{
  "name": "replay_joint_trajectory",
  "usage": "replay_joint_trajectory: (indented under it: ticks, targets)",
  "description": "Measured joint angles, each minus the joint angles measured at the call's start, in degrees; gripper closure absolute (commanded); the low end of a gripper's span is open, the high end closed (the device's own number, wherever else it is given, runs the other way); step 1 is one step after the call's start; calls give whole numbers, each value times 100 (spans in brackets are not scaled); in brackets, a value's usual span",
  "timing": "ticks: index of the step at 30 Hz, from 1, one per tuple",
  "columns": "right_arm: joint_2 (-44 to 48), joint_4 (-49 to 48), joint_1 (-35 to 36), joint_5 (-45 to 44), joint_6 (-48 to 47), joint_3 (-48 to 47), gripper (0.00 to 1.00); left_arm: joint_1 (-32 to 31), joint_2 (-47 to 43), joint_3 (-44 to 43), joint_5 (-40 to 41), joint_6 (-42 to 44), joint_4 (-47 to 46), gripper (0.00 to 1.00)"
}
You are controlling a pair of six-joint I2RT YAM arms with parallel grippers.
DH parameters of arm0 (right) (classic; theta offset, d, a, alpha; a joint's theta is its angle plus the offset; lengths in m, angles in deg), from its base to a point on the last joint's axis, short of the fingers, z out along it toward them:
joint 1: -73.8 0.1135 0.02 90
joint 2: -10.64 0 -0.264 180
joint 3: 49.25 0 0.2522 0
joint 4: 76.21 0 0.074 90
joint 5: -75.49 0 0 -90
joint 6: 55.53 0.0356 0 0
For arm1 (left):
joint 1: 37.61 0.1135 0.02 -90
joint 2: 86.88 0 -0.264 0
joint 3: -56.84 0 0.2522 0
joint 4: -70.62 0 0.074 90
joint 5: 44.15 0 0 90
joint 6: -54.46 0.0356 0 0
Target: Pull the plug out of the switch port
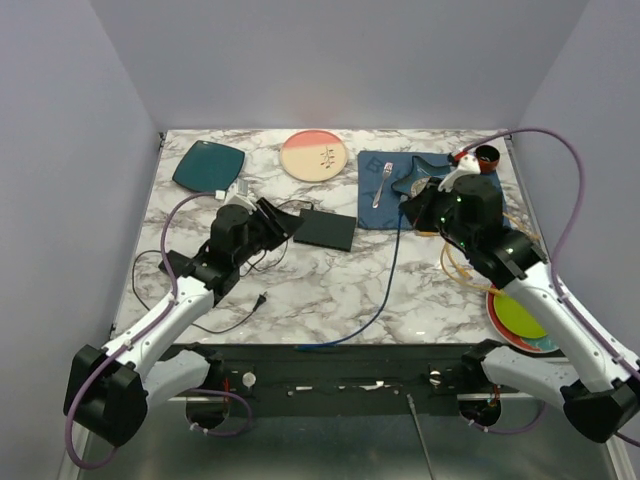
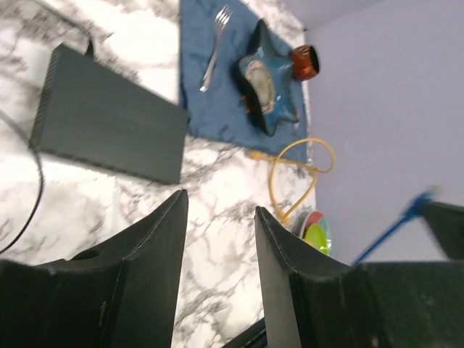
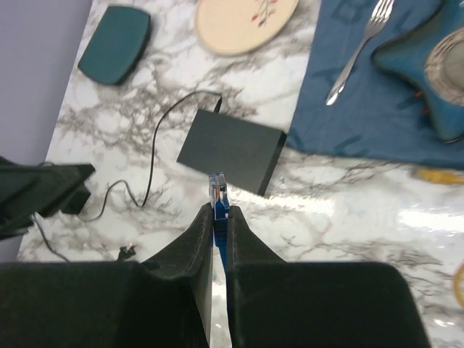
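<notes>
Right jaws clamp a clear-tipped blue plug, the flat matte-black switch box ahead of them; left jaws gape empty.

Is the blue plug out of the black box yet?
Looks done: the blue plug sits pinched in the right tool, apart from the switch. The left tool hangs open and empty. Left: perhaps only laying the cable down.

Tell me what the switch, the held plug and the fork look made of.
Switch: matte black, no glare, probably plastic or painted metal. Plug in the right pincer: clear glassy tip, blue body, likely plastic. Fork: bright silver with highlights, looks like metal.
</notes>
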Motion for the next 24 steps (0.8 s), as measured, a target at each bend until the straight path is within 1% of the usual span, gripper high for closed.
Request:
replay_joint_trajectory:
  ticks: [4, 6, 8, 10, 14, 16, 19, 21, 24]
  targets:
    - [142, 957, -15, -791, -332, -1001, 99, 0, -197, 396, 7, -33, 251, 50]
    - [90, 1224, -131, -1191, -474, -1460, 99, 0, -297, 531, 7, -57, 365, 50]
    - [2, 1405, -426, -1475, -557, -1773, 99, 0, -400, 608, 7, -74, 426, 50]
    - [-120, 1449, -901, -1633, -568, -1926, 99, 0, -492, 614, 7, -81, 442, 50]
    - [-413, 1408, -2151, -1729, -286, -1814, 99, 0, -675, 614, 4, -90, 455, 50]
    - [-531, 1274, -2789, -1615, 4, -1510, 99, 0, -706, 614, 0, -103, 455, 50]
    - [-686, 1047, -3539, -1244, 476, -909, 99, 0, -721, 654, -35, -138, 446, 50]
    - [-885, 1019, -3770, -1137, 627, -785, 99, 0, -750, 734, -63, -157, 450, 50]
    - [-1241, 940, -3812, -1038, 688, -798, 99, 0, -813, 890, -85, -168, 455, 50]
